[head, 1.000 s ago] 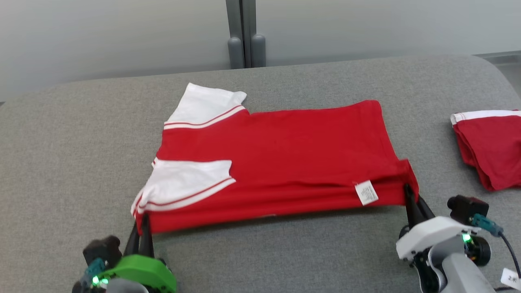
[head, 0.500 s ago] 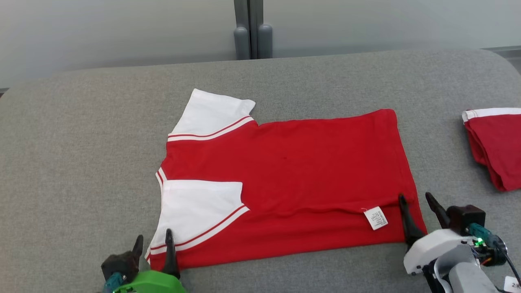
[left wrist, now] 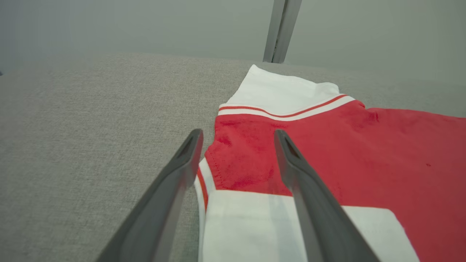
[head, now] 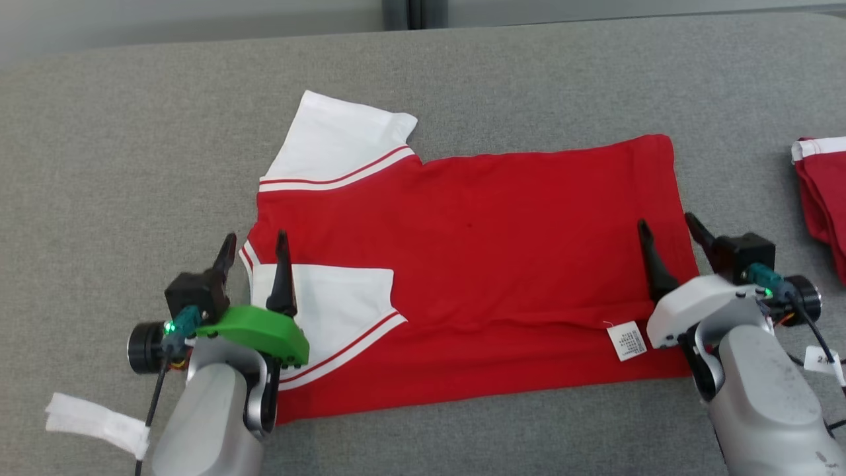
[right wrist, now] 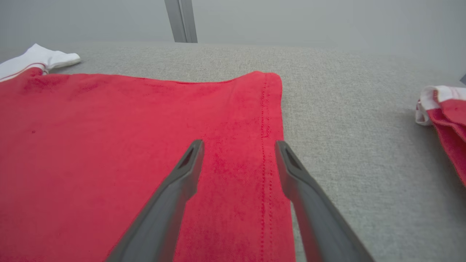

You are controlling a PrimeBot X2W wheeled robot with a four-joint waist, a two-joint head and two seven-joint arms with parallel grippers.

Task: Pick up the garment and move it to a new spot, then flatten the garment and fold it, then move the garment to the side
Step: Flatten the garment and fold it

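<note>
The garment (head: pixel 489 258) is a red shirt with white sleeves, folded lengthwise and lying flat on the grey table (head: pixel 99 165), with a white label near its front right. My left gripper (head: pixel 254 243) stands open over the shirt's left edge by the near sleeve (left wrist: pixel 276 229), holding nothing. My right gripper (head: pixel 666 225) is open above the hem at the right end (right wrist: pixel 269 138), also with nothing in it. In both wrist views the fingers (left wrist: pixel 174 182) (right wrist: pixel 174 189) are spread wide above the cloth.
A second red and white garment (head: pixel 819 205) lies bunched at the table's right edge, also seen in the right wrist view (right wrist: pixel 447 123). A white strip (head: pixel 96 420) hangs by my left forearm. A grey post (left wrist: pixel 280 29) stands behind the table.
Both grippers let go of the shirt's near edge and opened, and the shirt settled flat. Both then moved forward over the cloth. The head camera tilted further down.
</note>
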